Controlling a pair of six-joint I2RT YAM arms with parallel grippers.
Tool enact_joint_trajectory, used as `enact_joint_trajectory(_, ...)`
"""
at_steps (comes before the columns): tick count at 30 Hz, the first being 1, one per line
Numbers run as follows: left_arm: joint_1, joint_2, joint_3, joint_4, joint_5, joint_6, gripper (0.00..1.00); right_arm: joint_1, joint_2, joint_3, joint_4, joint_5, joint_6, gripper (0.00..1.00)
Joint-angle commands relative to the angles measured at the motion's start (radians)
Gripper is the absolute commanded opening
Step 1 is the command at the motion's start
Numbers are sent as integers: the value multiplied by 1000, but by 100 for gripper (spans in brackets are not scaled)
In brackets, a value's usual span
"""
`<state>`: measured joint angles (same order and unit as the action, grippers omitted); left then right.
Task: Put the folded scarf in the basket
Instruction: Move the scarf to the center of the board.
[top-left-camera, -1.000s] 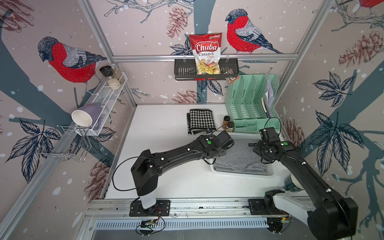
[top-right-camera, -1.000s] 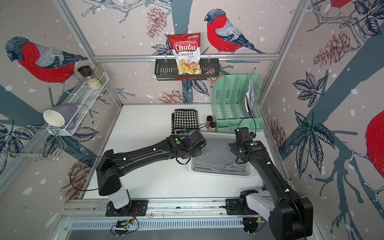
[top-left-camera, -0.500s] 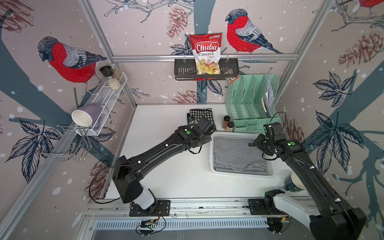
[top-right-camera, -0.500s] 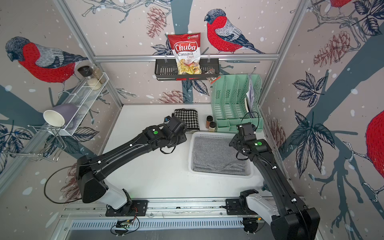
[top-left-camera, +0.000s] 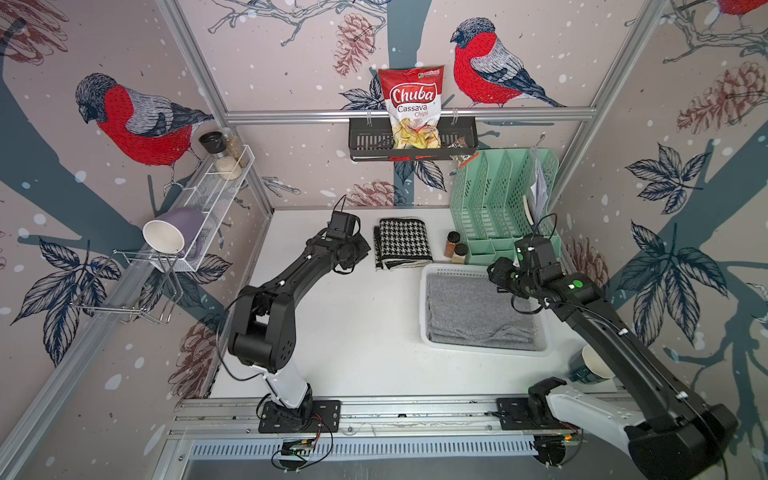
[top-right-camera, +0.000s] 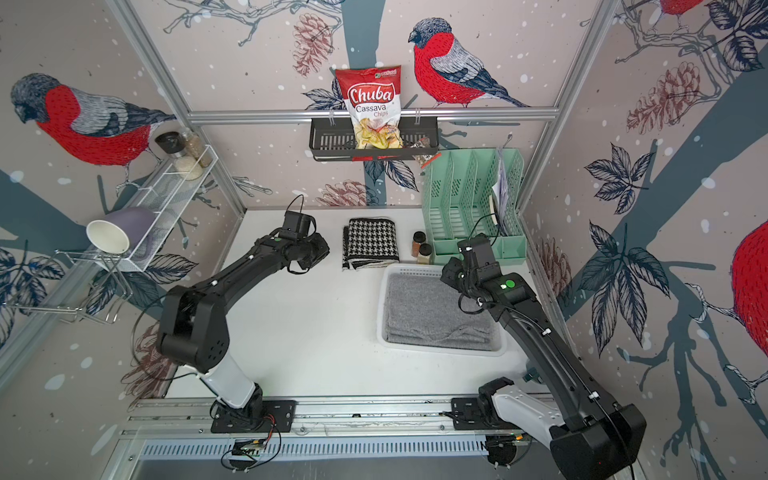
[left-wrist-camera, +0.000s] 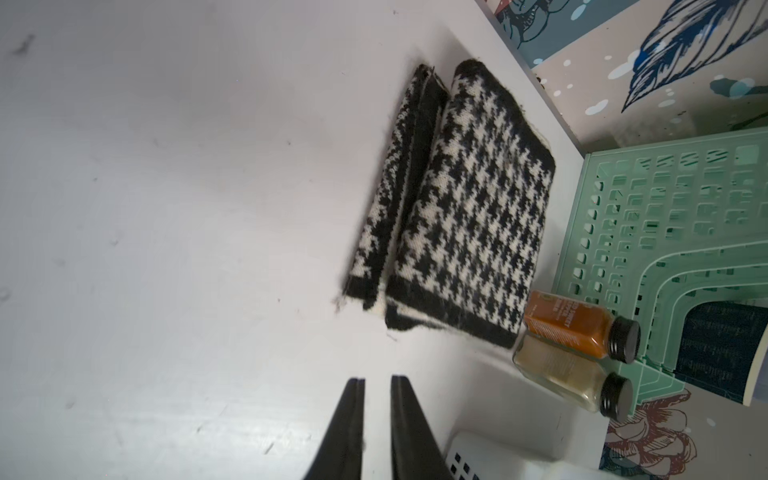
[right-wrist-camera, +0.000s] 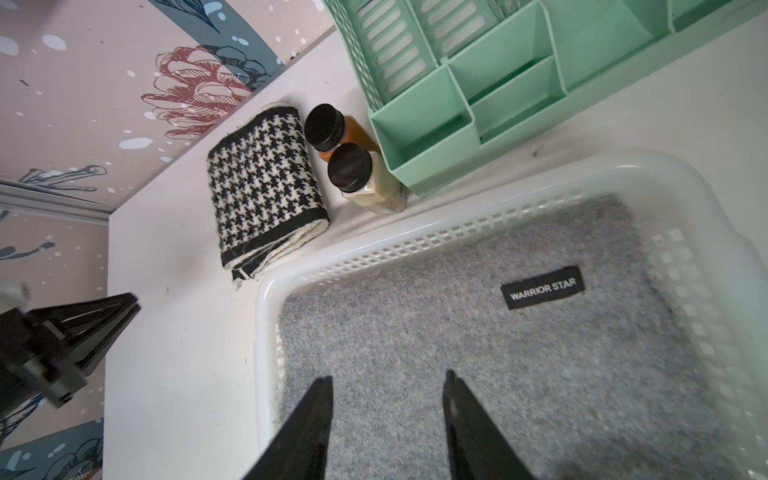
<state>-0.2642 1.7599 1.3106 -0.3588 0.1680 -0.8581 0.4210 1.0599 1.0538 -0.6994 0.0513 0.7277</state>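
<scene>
The white perforated basket (top-left-camera: 424, 307) (top-right-camera: 380, 307) (right-wrist-camera: 266, 332) stands on the right of the table, and a folded grey scarf (top-left-camera: 469, 307) (right-wrist-camera: 457, 332) lies flat inside it. A folded black-and-white houndstooth scarf (top-left-camera: 402, 243) (top-right-camera: 370, 243) (left-wrist-camera: 465, 216) (right-wrist-camera: 266, 183) rests on the table behind the basket. My left gripper (top-left-camera: 365, 249) (left-wrist-camera: 377, 379) hovers just left of the houndstooth scarf, its jaws a narrow gap apart and empty. Over the basket's far right corner my right gripper (top-left-camera: 494, 272) (right-wrist-camera: 388, 376) stands open above the grey scarf, holding nothing.
Two spice bottles (top-left-camera: 455, 247) stand between the houndstooth scarf and the mint-green organiser (top-left-camera: 498, 199). A paper cup (top-left-camera: 594, 365) sits at the front right. A black wall shelf (top-left-camera: 365, 143) holds a chips bag. A white wire shelf (top-left-camera: 216, 187) with a mug hangs on the left wall.
My left arm has swung away from over the basket to the back left, beside the houndstooth scarf, and its jaws have narrowed. The right gripper rose and shifted slightly back.
</scene>
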Motion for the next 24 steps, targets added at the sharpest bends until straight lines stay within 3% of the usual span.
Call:
enact_joint_trajectory(1, 44, 110, 71, 155, 146, 68, 24, 3, -6, -11, 105, -74, -39, 50)
enact_joint_trajectory(7, 57, 404, 363, 71, 190, 147, 29, -1, 47, 9, 146, -137, -57, 50)
enact_joint_trajectory(12, 63, 570, 555, -9, 186, 168, 30, -2, 73, 20, 144, -143, -59, 49)
enact_joint_trajectory(24, 89, 733, 726, -13, 254, 174, 32, -3, 108, 5, 164, -144, -47, 50)
